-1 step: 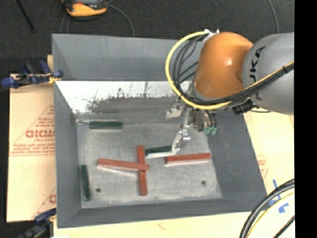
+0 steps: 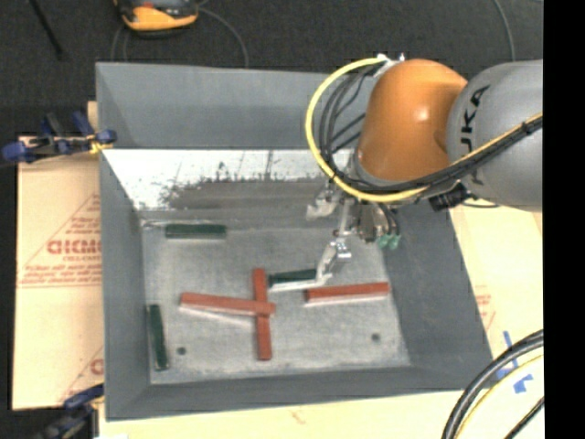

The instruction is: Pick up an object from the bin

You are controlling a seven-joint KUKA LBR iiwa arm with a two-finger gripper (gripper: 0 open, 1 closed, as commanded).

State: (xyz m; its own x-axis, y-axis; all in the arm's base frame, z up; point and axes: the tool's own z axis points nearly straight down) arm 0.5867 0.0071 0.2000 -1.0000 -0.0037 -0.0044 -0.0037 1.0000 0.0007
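**A:** Where was the end effector (image 2: 331, 262) at that point?

**B:** Low in the bin (image 2: 274, 167), right of centre. It hung over the spot where a short dark green stick (image 2: 292, 278) ends, just beside the left end of a red bar (image 2: 352, 291). I couldn't tell how far open it was, and I saw nothing gripped in it.

**A:** So which was the likely pick?

**B:** One of those two, I judged, but not which. They lay nearly end to end, so a careless descent might have caught both or nudged one aside.

**A:** How would you have done it well?

**B:** Shift along the chosen piece, away from its neighbour, close across its narrow width, then lift straight up.

**A:** And the count?

**B:** Six pieces: three red, three green. Besides the red bar on the right, there were two crossed in the middle, a long flat one (image 2: 215, 304) and an upright one (image 2: 263, 332). One green stick (image 2: 195, 230) lay at the back left and another (image 2: 158, 338) along the left wall, both well apart from the rest.
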